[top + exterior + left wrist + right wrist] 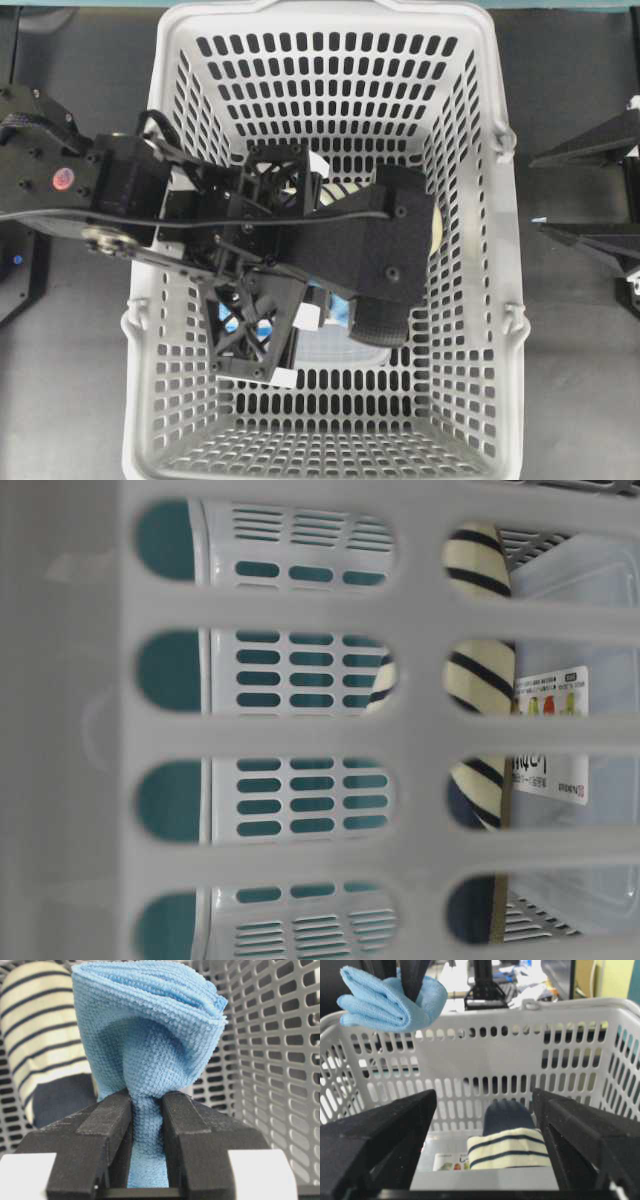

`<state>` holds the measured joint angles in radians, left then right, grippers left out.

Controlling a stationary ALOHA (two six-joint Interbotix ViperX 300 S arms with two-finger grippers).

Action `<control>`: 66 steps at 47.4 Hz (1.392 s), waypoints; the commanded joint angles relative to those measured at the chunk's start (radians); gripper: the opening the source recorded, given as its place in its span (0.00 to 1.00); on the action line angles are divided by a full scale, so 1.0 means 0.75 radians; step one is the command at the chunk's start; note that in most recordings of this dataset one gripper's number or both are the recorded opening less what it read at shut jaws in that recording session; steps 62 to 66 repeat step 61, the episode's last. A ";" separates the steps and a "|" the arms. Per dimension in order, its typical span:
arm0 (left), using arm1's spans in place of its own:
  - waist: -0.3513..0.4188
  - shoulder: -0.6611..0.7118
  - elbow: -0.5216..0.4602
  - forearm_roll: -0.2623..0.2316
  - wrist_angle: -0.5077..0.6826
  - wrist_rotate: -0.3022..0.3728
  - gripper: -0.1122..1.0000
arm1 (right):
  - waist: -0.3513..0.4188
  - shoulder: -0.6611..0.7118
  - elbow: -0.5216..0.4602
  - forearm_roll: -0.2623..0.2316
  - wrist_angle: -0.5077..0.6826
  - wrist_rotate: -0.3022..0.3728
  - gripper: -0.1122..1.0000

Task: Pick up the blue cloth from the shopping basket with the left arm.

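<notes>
The blue cloth [150, 1035] hangs bunched from my left gripper [146, 1105], whose black fingers [107, 1115] are shut on its lower fold. In the right wrist view the cloth [390, 1002] hangs in the air at about the height of the far rim of the grey shopping basket [520, 1045]. From overhead the left arm [350, 240] reaches into the basket [490, 250] and covers the gripper; only a sliver of the cloth [340, 308] shows. My right gripper [585, 192] stands open outside the basket's right wall, with nothing between its fingers.
A navy and cream striped slipper [507, 1147] lies on top of a clear plastic box with a printed label [555, 730]. The slipper [40, 1035] is left of the cloth in the left wrist view. The slotted basket wall [280, 1060] stands close on the right.
</notes>
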<state>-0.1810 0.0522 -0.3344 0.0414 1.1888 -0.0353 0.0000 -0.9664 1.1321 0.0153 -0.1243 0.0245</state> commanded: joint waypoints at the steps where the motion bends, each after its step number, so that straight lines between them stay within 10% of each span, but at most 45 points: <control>1: 0.002 -0.020 -0.025 0.006 -0.004 -0.002 0.23 | 0.002 0.010 -0.012 0.006 -0.025 0.002 0.78; 66: 0.025 -0.018 0.004 0.006 -0.002 -0.084 0.23 | 0.002 0.010 -0.014 0.006 -0.027 0.002 0.78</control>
